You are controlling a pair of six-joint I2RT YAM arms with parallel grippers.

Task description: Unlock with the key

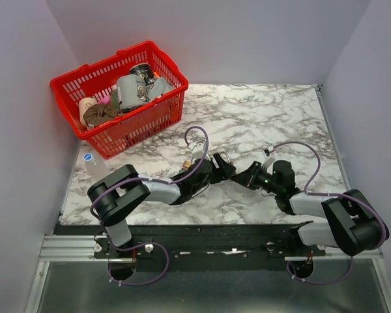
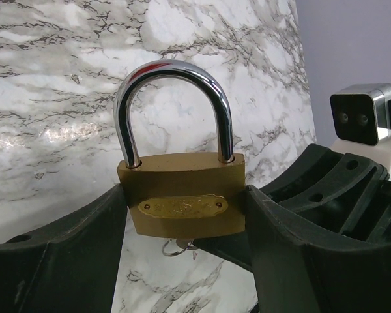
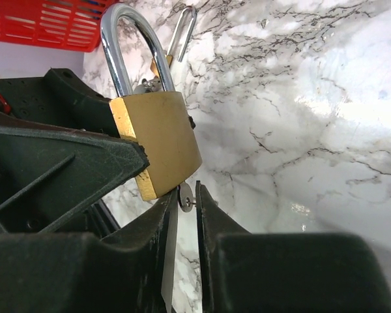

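My left gripper (image 1: 225, 168) (image 2: 186, 210) is shut on a brass padlock (image 2: 182, 195) with a silver shackle and holds it upright above the marble table. The padlock also shows in the right wrist view (image 3: 163, 140). A small silver key (image 3: 187, 195) with a thin ring sticks out of the padlock's bottom; it shows under the lock in the left wrist view (image 2: 178, 246). My right gripper (image 1: 243, 177) (image 3: 186, 197) meets the lock from the right, its jaws closed to a narrow gap around the key's head. The shackle sits seated in the body.
A second brass padlock (image 3: 174, 49) lies on the table beyond the held one. A red basket (image 1: 146, 124) full of items stands at the back left. A plastic bottle (image 1: 91, 161) stands by the table's left edge.
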